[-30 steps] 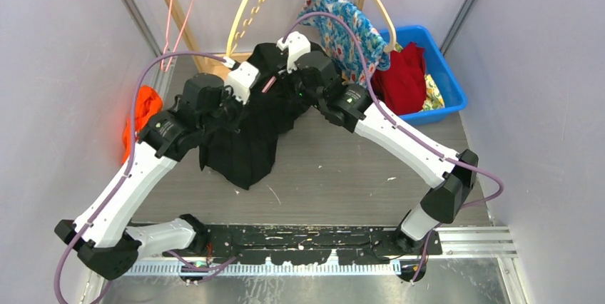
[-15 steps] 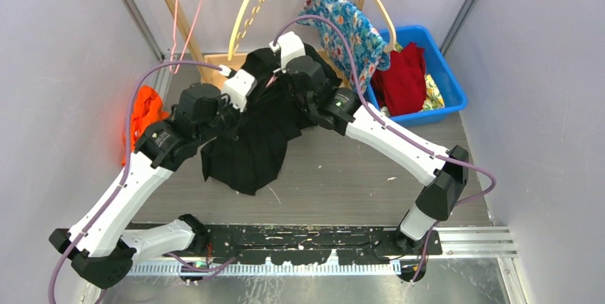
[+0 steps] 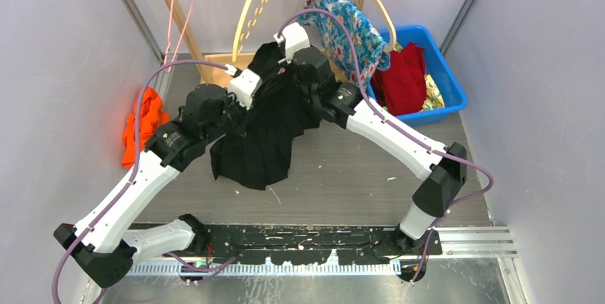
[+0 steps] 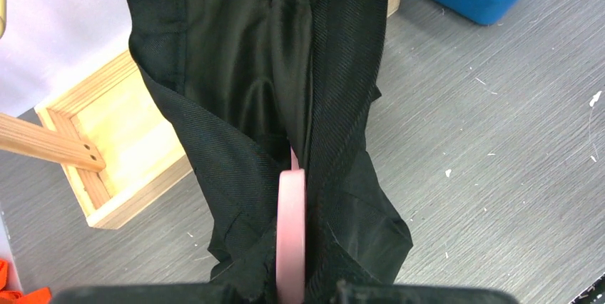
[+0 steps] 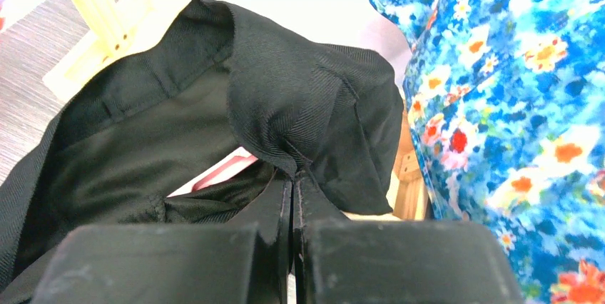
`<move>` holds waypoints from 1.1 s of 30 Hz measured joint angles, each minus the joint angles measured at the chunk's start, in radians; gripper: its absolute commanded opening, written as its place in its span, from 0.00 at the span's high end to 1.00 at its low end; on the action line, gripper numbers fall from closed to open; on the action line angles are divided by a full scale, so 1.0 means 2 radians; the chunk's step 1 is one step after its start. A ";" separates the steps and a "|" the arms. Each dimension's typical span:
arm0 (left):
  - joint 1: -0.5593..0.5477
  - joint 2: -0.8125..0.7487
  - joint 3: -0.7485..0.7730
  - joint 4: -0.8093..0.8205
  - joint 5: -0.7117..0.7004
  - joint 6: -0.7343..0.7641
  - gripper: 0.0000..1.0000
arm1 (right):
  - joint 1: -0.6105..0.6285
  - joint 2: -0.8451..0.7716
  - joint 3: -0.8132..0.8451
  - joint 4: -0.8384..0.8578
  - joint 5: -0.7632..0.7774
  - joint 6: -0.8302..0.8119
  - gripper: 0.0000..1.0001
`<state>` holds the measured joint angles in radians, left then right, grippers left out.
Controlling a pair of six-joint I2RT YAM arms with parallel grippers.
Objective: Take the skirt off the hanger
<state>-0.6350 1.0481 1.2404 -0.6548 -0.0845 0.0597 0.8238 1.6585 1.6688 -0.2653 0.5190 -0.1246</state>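
The black skirt [image 3: 260, 140] hangs between my two arms above the middle of the table. In the left wrist view its folds [image 4: 214, 54] drape on both sides of a pink hanger [image 4: 290, 225]. My left gripper [image 4: 290, 286] is shut on that hanger's lower part, its fingers mostly hidden by cloth. In the right wrist view my right gripper [image 5: 292, 179] is shut on a pinch of the skirt's waistband [image 5: 300, 97]. A strip of the pink hanger [image 5: 217, 170] shows inside the skirt, left of the jaws.
A wooden rack base [image 4: 107, 147] stands at the back, behind the skirt. A floral garment [image 3: 342, 26] hangs from a hoop close to the right arm. A blue bin [image 3: 448, 76] with red cloth [image 3: 401, 79] sits back right. Orange cloth [image 3: 143, 122] lies by the left wall.
The right jaws have shut on the skirt's waistband. Both arms have drifted slightly with the skirt, and its hanging hem has swung a little to the right.
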 measured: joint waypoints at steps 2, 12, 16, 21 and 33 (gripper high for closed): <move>0.000 0.000 -0.001 0.007 0.001 0.000 1.00 | -0.011 0.000 0.000 0.009 -0.019 -0.001 0.99; 0.000 0.000 -0.017 0.028 -0.002 -0.001 1.00 | -0.054 0.029 0.000 0.030 -0.109 -0.003 0.99; 0.001 0.000 -0.017 0.025 -0.015 0.001 1.00 | -0.060 0.034 -0.007 0.039 -0.127 -0.005 0.99; 0.000 0.001 -0.017 0.023 -0.025 0.014 1.00 | -0.061 0.025 -0.023 0.030 -0.130 0.013 0.76; 0.001 -0.025 -0.028 -0.032 -0.063 0.043 1.00 | -0.144 0.018 0.023 -0.079 0.019 -0.034 0.56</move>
<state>-0.6327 0.9989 1.1835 -0.7185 -0.2108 0.1467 0.5362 1.6947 1.7142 -0.4232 0.5564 -0.1932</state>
